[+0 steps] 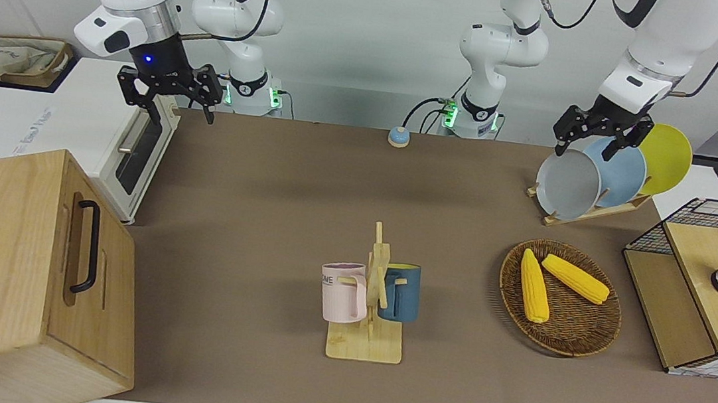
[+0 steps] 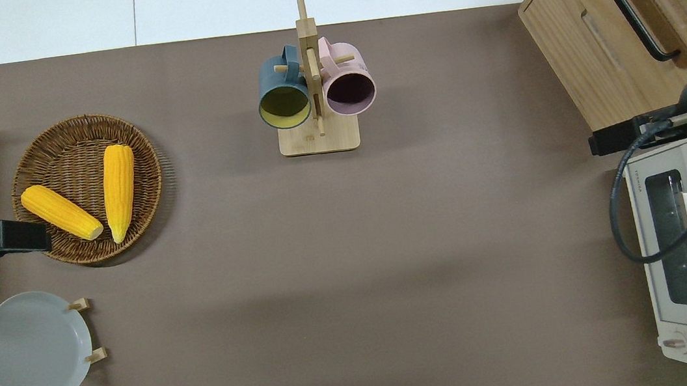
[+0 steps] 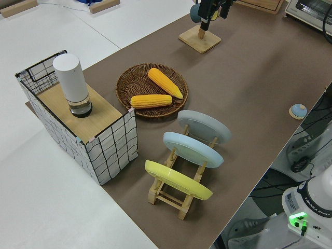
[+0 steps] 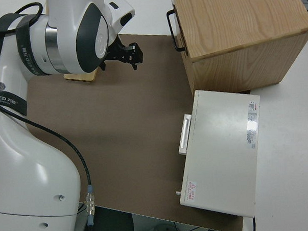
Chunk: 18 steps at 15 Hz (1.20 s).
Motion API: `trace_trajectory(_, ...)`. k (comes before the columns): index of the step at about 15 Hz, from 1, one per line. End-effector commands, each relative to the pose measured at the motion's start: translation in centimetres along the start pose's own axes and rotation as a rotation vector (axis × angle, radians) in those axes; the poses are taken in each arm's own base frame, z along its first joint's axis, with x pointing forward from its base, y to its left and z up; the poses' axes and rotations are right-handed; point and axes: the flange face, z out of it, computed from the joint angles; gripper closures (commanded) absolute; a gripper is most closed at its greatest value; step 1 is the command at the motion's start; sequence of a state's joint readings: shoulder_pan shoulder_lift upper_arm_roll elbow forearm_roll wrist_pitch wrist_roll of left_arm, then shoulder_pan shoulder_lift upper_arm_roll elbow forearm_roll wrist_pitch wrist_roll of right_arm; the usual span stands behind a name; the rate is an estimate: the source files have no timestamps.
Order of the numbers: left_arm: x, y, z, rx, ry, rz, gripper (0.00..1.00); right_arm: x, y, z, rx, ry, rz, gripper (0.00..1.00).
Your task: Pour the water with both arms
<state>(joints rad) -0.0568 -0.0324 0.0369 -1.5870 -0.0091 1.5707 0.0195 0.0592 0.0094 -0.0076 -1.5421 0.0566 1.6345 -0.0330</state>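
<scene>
Both arms are up in the air. My right gripper (image 1: 177, 102) is open and holds nothing; the overhead view shows it (image 2: 613, 139) over the gap between the wooden cabinet and the toaster oven. My left gripper (image 1: 591, 140) is also open and holds nothing, over the edge of the wicker basket (image 2: 28, 237). A pink mug (image 1: 344, 291) and a dark blue mug (image 1: 404, 292) hang on a wooden mug tree (image 1: 363, 347) mid-table. A white cylindrical vessel (image 3: 72, 82) stands on the wire shelf. No water is in view.
A wicker basket (image 1: 571, 337) holds two corn cobs. Three plates stand in a wooden rack (image 1: 588, 215) near the left arm. A wire shelf (image 1: 688, 309), a wooden cabinet (image 1: 5, 271), a toaster oven (image 1: 137, 151) and a small blue knob (image 1: 398, 137) also stand here.
</scene>
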Motion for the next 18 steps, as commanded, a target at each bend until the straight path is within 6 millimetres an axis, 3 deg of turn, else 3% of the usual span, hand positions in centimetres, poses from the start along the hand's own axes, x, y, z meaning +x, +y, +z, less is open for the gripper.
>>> trace_trajectory(1, -0.1, -0.5, -0.1, -0.002, -0.005, -0.009, 0.0, -0.1, 0.2, 0.0, -0.008, 0.013, -0.017, 0.007)
trace_trajectory(11, -0.1, -0.3, -0.2, -0.002, -0.005, -0.007, 0.0, 0.0, -0.2, 0.0, -0.005, 0.016, -0.03, 0.007)
trace_trajectory(14, -0.2, -0.2, -0.3, -0.002, -0.004, -0.007, 0.0, 0.6, -2.1, 1.3, -0.002, 0.017, -0.061, 0.009)
trace_trajectory(18, -0.2, -0.5, -0.4, -0.003, -0.004, -0.012, 0.0, 1.9, -6.6, 3.9, 0.016, 0.067, -0.13, 0.009)
